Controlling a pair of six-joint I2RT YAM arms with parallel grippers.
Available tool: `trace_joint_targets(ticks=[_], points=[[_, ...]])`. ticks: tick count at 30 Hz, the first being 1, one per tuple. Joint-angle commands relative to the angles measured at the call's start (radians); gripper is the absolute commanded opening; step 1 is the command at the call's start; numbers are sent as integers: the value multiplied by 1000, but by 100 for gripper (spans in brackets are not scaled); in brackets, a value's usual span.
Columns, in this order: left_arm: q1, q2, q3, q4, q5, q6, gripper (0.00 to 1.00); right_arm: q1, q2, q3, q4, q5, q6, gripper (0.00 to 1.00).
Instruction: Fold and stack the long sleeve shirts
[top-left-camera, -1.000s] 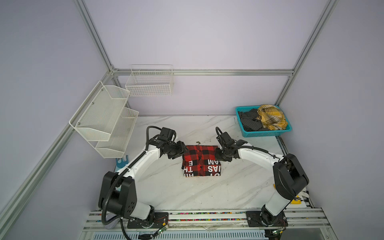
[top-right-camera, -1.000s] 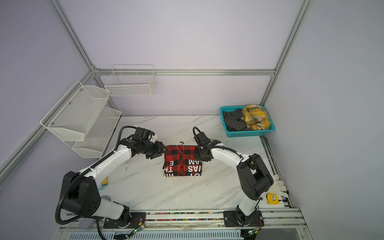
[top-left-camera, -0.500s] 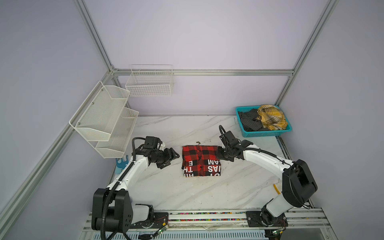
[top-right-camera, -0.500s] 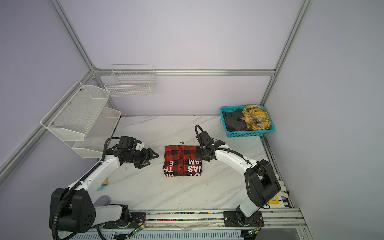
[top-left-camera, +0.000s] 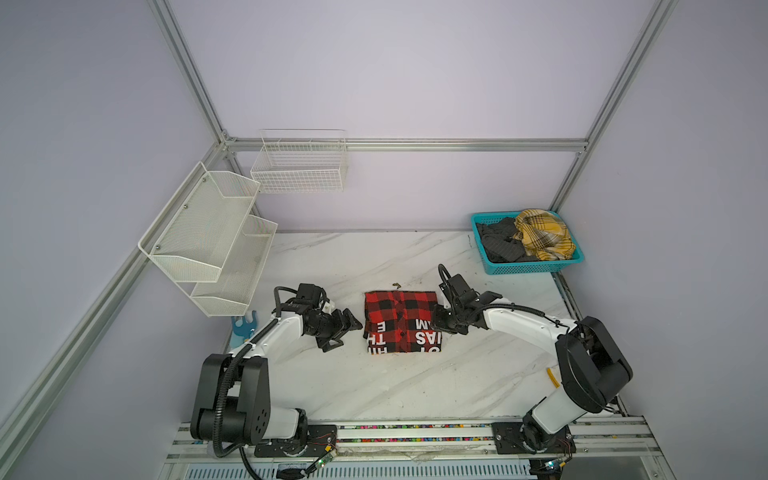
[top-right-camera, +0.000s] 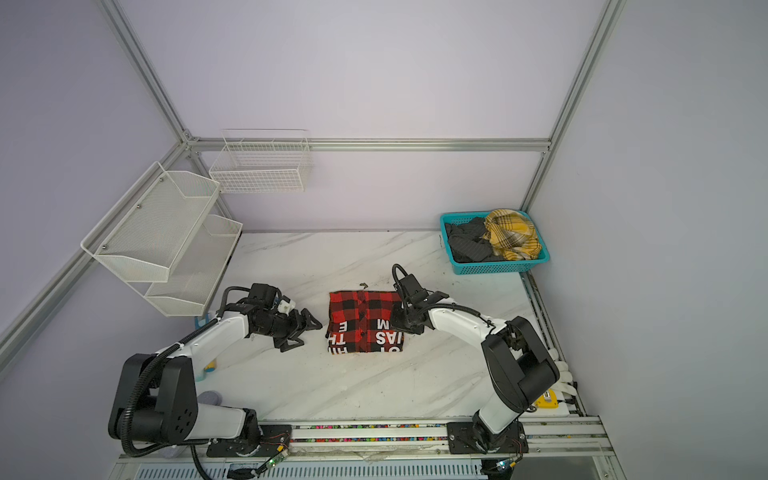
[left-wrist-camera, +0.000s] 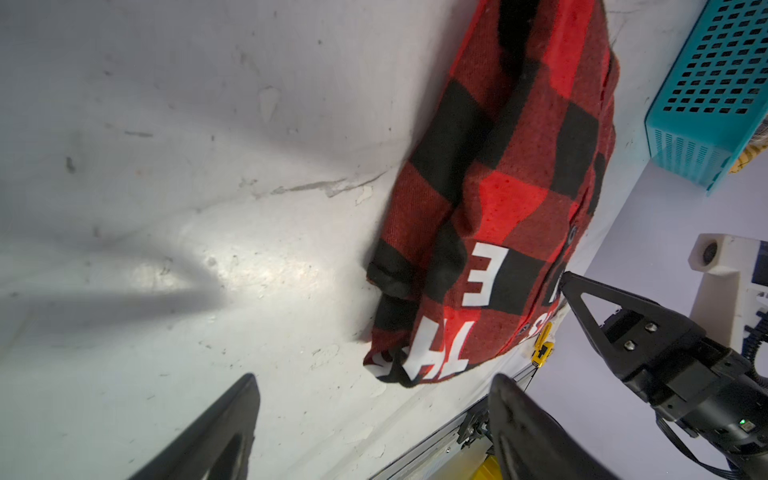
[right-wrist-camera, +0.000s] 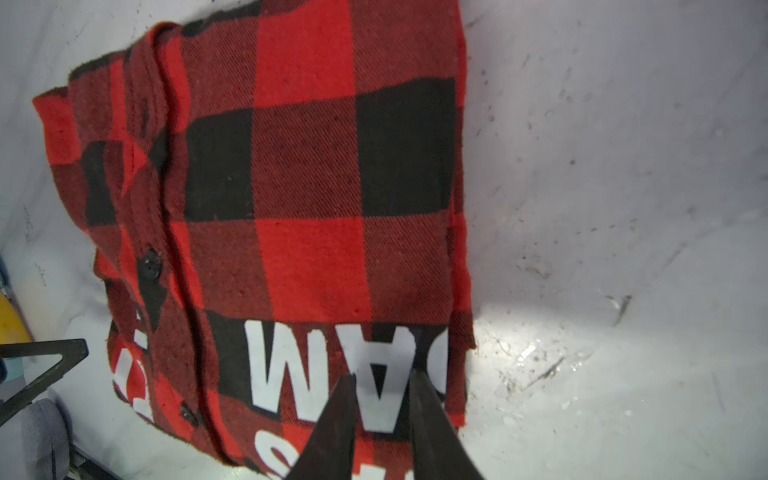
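Now left gripper (top-left-camera: 346, 333) gapes beside the checked shirt (top-left-camera: 399, 322); right gripper (right-wrist-camera: 384, 376), narrowly parted, hangs over its edge.

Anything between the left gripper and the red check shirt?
Nothing visible. The left gripper sits just off the red check shirt, on its left in both top views. Its jaws are open toward the shirt, with only bare marble table between them.
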Motion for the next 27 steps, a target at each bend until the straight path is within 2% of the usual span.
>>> trace_joint_targets(ticks=[1,19,27], points=[[1,5,-48,64,42,-3,87,3,24,-8,18,-6,17,27],[-2,131,-128,294,114,-122,89,1,73,-18,3,23,39,26],[-19,252,-126,396,124,-155,89,0,103,-24,6,22,37,25]])
